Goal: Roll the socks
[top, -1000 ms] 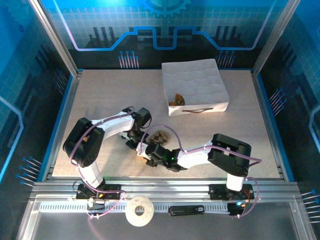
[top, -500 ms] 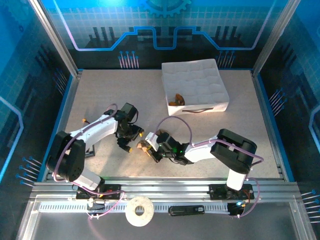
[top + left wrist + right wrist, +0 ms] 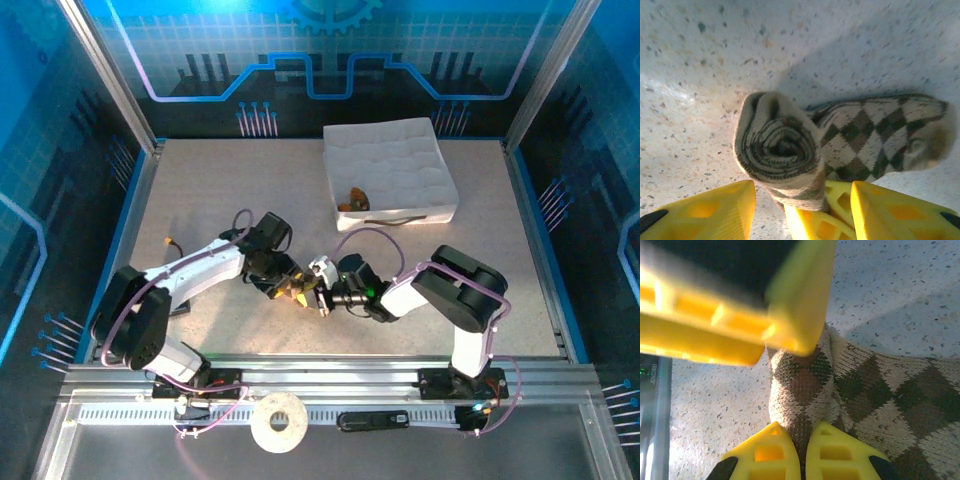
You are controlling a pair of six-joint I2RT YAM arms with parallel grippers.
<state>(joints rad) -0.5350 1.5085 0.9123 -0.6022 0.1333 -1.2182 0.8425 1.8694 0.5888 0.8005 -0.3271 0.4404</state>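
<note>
Right end effector [image 3: 802, 440]: fingers closed tight on a pinched fold of the brown-and-beige argyle sock [image 3: 865, 135]. Left end effector [image 3: 801, 192]: about half open, straddling the sock's rolled end [image 3: 777, 150], gripping nothing. Step judged: rolling, part done, the remainder lying flat at the front-centre of the worktop [image 3: 200, 190]. The next move calls for the left to close on the roll and turn it onward, with bare worktop to the rear, the white box [image 3: 390, 170] well apart and the near edge close.

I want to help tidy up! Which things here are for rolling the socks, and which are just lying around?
For the job:
argyle sock, half rolled
right gripper, pinching it
left gripper, open around its rolled end

Just lying about:
white quilted box
roll of tape
</note>
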